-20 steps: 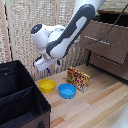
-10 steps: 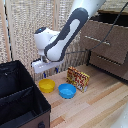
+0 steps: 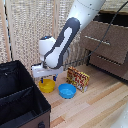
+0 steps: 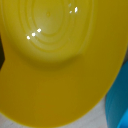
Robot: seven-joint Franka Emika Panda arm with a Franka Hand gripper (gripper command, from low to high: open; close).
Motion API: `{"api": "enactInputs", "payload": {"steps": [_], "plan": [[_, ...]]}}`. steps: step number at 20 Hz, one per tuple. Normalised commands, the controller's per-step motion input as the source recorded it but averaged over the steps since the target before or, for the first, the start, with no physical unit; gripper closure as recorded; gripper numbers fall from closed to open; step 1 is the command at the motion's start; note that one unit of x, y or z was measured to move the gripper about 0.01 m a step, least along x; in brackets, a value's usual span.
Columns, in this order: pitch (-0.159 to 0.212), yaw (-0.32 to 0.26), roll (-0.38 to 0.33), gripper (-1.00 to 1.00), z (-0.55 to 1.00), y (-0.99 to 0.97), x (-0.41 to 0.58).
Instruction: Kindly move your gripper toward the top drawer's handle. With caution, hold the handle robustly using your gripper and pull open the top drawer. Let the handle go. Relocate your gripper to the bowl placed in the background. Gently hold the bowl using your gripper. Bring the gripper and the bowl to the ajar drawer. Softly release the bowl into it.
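Observation:
The yellow bowl (image 3: 46,86) sits on the wooden floor near the exterior view's left. My gripper (image 3: 46,78) hangs right over it, fingers pointing down at its rim and apart, with nothing held. In the wrist view the yellow bowl (image 4: 60,60) fills nearly the whole picture and no fingers show. At the exterior view's right stands the dresser with the top drawer (image 3: 112,36), its front standing forward under a dark gap. The silver handle (image 3: 98,41) runs across that front.
A blue bowl (image 3: 67,90) lies just beside the yellow one, also showing at the wrist view's edge (image 4: 121,102). A colourful box (image 3: 78,78) stands behind it. A black case (image 3: 17,97) fills the exterior view's lower left. A wicker screen (image 3: 25,30) backs the scene.
The gripper has come down over the past second, from well above the yellow bowl to just at its rim. The bowls and the box have not moved.

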Motion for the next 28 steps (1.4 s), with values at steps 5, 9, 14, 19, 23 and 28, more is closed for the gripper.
{"api": "enactInputs", "payload": {"steps": [5,9,14,19,23,28], "plan": [[0.001,-0.137,0.065,-1.0,0.36,0.18,0.431],[0.057,-0.074,0.017,-1.0,0.14,0.08,0.363],[0.179,-0.043,-0.002,-1.0,0.0,-0.22,0.101],[0.123,-0.039,-0.035,-1.0,0.03,-0.26,0.086],[0.066,-0.028,-0.061,-1.0,-0.12,-0.39,0.071],[0.021,0.009,0.023,-1.0,-0.3,-0.42,0.004]]}}
